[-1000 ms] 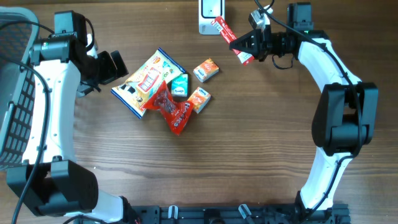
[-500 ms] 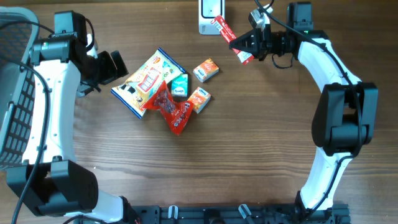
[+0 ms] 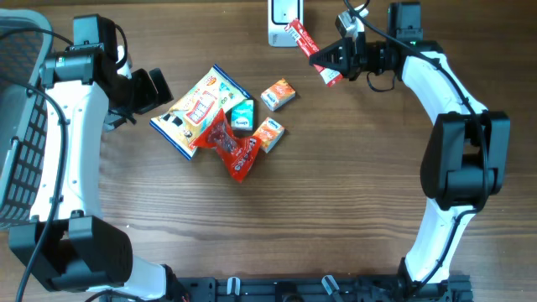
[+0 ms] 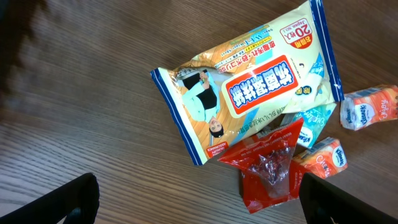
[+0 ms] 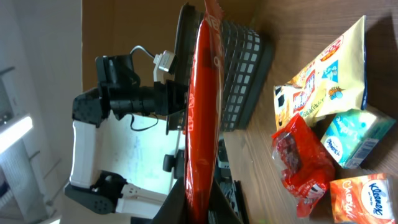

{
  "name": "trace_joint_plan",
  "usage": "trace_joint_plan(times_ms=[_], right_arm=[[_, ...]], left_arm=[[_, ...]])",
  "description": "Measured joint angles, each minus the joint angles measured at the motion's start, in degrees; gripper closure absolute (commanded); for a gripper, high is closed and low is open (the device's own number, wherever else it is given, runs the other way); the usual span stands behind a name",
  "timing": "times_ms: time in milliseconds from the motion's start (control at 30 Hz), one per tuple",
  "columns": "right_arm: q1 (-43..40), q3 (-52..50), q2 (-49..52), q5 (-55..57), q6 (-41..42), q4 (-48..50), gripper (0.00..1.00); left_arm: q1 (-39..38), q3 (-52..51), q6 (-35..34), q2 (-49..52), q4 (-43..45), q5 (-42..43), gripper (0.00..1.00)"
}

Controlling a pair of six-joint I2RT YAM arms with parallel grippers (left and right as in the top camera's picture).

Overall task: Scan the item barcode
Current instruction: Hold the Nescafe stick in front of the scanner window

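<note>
Gripped the red sachet (image 3: 309, 49) in the right claw (image 3: 331, 60), clamped tight near its middle, with one end overlapping a corner of the white scanner (image 3: 285, 17) as seen from above, right at the far edge of the surface (image 3: 352, 193). Held the left claw (image 3: 151, 91) spread wide and empty, just beside the wipes pack (image 3: 197, 109) among the central packets. Showed broad bare wood toward the near edge, and the grey basket (image 3: 17, 134) crowding the left side.

Wipes pack (image 3: 195, 109), red pouch (image 3: 235, 151) and tissue packs (image 3: 278, 95) cluster together; basket (image 3: 21, 143) sits far left.
</note>
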Motion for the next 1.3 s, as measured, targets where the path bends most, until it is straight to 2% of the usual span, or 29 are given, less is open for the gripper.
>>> trace_joint_plan(times_ms=[167, 333, 533, 733, 867, 1000, 1067, 1167, 1300], right_arm=[[1.31, -0.02, 0.00, 0.02, 4.00, 7.06, 0.96], [2.97, 0.00, 0.00, 0.85, 13.11, 19.63, 0.96], [3.98, 0.00, 0.00, 7.08, 17.33, 25.14, 0.96], [6.97, 0.00, 0.00, 18.18, 17.33, 27.80, 0.96], [9.16, 0.70, -0.02, 28.61, 13.22, 21.00, 0.96], [10.47, 6.08, -0.02, 42.16, 4.24, 3.96, 0.96], [11.21, 11.26, -0.02, 50.45, -3.78, -4.50, 0.96], [13.53, 21.59, -0.04, 67.21, -11.37, -15.65, 0.96], [19.28, 27.19, -0.81, 87.84, -21.24, -20.11, 0.96]], left_arm=[[-0.02, 0.00, 0.00, 0.00, -0.02, 0.00, 0.00], [0.00, 0.00, 0.00, 0.00, -0.02, -0.02, 0.00], [0.00, 0.00, 0.00, 0.00, 0.00, 0.00, 0.00], [0.00, 0.00, 0.00, 0.00, 0.00, -0.02, 0.00], [0.00, 0.00, 0.00, 0.00, 0.00, -0.02, 0.00], [0.00, 0.00, 0.00, 0.00, 0.00, -0.02, 0.00], [0.00, 0.00, 0.00, 0.00, 0.00, -0.02, 0.00], [0.00, 0.00, 0.00, 0.00, 0.00, 0.00, 0.00], [0.00, 0.00, 0.00, 0.00, -0.02, -0.02, 0.00]])
